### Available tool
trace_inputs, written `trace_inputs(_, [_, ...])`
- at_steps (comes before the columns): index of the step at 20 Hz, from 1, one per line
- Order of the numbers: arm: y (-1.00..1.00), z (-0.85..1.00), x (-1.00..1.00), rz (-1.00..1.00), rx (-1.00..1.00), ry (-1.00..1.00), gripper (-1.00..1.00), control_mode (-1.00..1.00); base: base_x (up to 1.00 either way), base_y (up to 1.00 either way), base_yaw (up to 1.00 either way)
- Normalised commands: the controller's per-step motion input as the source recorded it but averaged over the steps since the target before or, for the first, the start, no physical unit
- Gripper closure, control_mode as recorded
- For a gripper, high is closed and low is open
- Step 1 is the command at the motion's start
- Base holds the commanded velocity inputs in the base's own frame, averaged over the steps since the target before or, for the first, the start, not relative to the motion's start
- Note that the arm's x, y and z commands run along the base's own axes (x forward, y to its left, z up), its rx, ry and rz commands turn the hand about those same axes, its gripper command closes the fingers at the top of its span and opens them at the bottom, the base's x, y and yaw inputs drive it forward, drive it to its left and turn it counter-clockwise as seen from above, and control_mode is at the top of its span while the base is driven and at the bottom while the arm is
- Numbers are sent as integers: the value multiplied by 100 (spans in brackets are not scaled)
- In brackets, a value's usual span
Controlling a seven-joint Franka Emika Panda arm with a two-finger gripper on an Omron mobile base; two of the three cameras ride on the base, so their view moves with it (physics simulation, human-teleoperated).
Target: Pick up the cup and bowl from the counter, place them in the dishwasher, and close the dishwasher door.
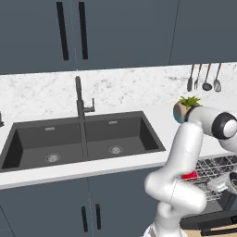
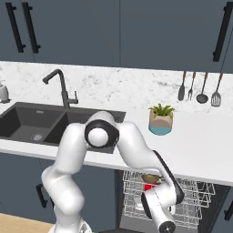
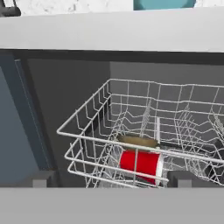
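Note:
The small red cup [image 3: 141,165] lies on its side in the silver wire rack [image 3: 87,118] of the open dishwasher. The tan-brown bowl [image 3: 138,141] rests just behind it in the same rack. From the right base view, the cup [image 2: 148,187] and bowl [image 2: 150,178] sit under the counter edge [image 2: 200,154], partly hidden by my forearm. My gripper [image 3: 114,180] is open, low in front of the rack. Its fingertips [image 3: 43,179] are spread wide and hold nothing. The dishwasher door [image 1: 210,222] hangs lowered at the bottom right.
A teal-and-tan plant pot [image 2: 160,120] stands on the counter above the dishwasher. The black double sink [image 1: 83,139] and faucet [image 1: 81,99] lie to the left. Utensils [image 2: 200,88] hang on the back wall. Blue-grey cabinets [image 1: 88,208] flank the dishwasher.

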Motion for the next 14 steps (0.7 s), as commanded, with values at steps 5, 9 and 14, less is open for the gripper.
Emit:
trace_inputs(5, [-19,100,-73,0,0,21,-100,-100,0,0,0])
trace_inputs(9, [-58,86,-100,-3,16,25,-100,-100,0,0,0])
trace_inputs(14, [-22,85,-100,-3,11,11,-100,-100,0,0,0])
